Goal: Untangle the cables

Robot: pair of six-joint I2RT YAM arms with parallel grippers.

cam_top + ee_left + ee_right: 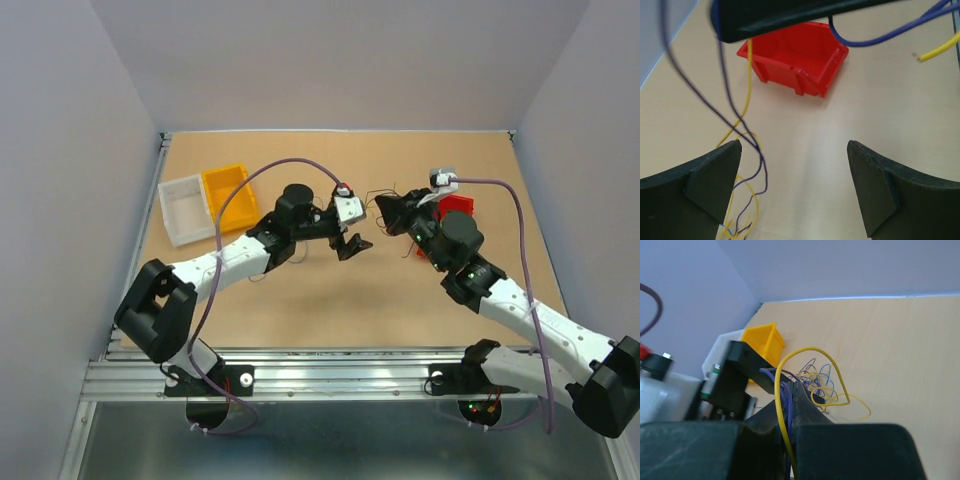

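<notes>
The cables are thin dark-blue and yellow wires. In the top view they form a small bunch [383,199] between the two grippers. My right gripper [396,213] is shut on several strands; in the right wrist view [796,390] a yellow loop and blue wires pass between the closed jaws, and the rest of the tangle [821,381] lies on the table beyond. My left gripper [352,244] is open and empty, just left of the bunch. In the left wrist view [795,146] blue and yellow strands [742,131] hang down beside its left finger [705,185].
A red bin [457,209] stands behind my right gripper and shows in the left wrist view [795,60]. A yellow bin [228,192] and a white bin [184,209] sit at the far left. Grey walls enclose the wooden table [330,290].
</notes>
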